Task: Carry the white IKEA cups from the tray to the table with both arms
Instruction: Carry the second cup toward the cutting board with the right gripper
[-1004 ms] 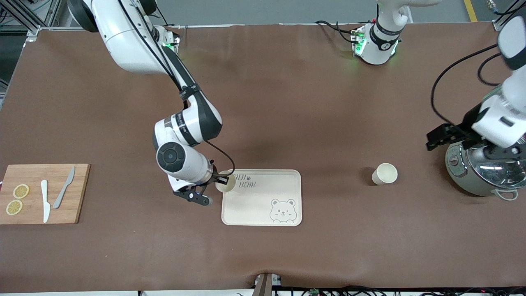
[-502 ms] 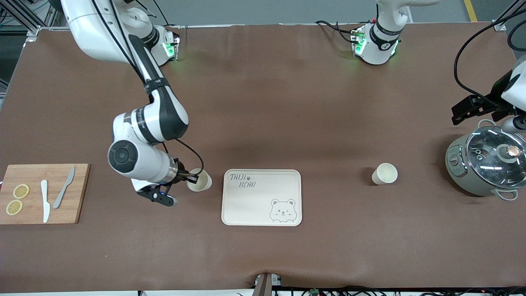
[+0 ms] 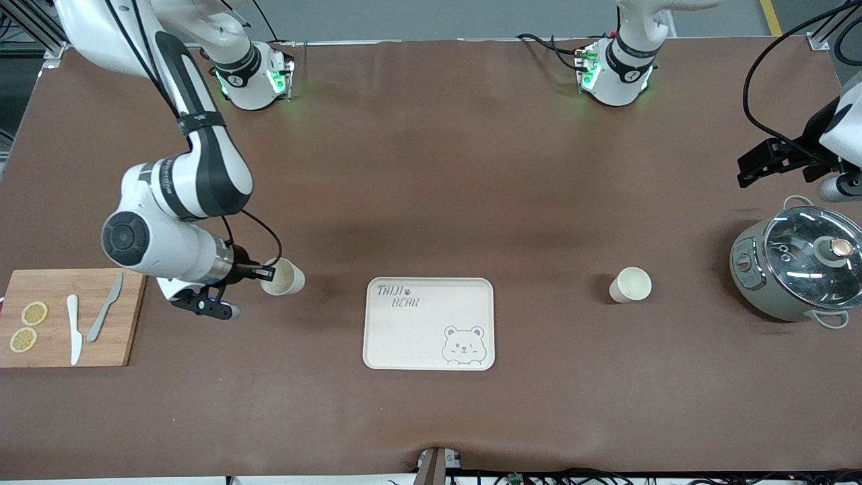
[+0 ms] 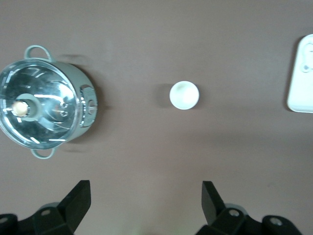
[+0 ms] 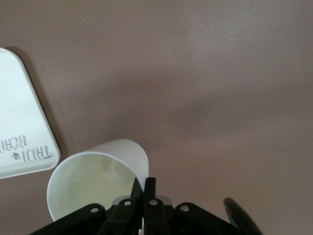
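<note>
My right gripper (image 3: 267, 273) is shut on the rim of one white cup (image 3: 283, 277), holding it tilted over the bare table between the cutting board and the bear-print tray (image 3: 429, 337). In the right wrist view the fingers pinch the cup's wall (image 5: 100, 176), with the gripper (image 5: 144, 183) closed on it and the tray's corner (image 5: 19, 132) beside it. The second white cup (image 3: 631, 284) stands upright on the table between the tray and the pot; it also shows in the left wrist view (image 4: 184, 95). My left gripper (image 3: 768, 162) is open and empty (image 4: 145, 188), over the table near the pot.
A grey pot with a glass lid (image 3: 798, 269) stands at the left arm's end of the table, seen also in the left wrist view (image 4: 44, 110). A wooden cutting board (image 3: 71, 316) with lemon slices and two knives lies at the right arm's end.
My right arm has carried its cup from the tray's corner off toward the cutting board. My left gripper has moved off the pot's top toward the table's edge.
</note>
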Motion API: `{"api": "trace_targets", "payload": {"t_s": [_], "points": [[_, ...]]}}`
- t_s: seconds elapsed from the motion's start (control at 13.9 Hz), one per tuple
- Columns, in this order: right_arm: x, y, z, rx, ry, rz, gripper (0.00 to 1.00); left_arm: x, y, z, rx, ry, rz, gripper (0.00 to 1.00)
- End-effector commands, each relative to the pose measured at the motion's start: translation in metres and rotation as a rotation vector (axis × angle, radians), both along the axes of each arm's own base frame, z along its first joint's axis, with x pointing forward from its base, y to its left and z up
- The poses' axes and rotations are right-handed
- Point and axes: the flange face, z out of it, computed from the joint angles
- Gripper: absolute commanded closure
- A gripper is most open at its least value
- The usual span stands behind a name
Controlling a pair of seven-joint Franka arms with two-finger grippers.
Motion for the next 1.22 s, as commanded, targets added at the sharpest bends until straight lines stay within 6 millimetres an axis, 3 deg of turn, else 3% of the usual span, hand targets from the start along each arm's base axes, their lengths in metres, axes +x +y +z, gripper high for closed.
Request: {"api": "trace_targets", "payload": {"t_s": [0.0, 0.29, 0.79, 1.15], "points": [[-0.026, -0.043, 0.003, -0.039, -0.013, 0.078, 1.0, -0.014, 0.001, 0.01, -0.063, 0.003, -0.026, 0.0], [-0.044, -0.097, -0.001, -0.035, -0.014, 0.143, 1.0, -0.034, 0.001, 0.01, -0.062, -0.029, -0.032, 0.0], [-0.089, -0.185, -0.033, -0.015, -0.044, 0.261, 1.0, -0.035, 0.001, 0.012, -0.062, -0.035, -0.032, 0.0], [-0.123, -0.193, -0.062, -0.023, -0.048, 0.258, 1.0, -0.029, 0.001, 0.014, -0.049, -0.042, -0.034, 0.0]]}}
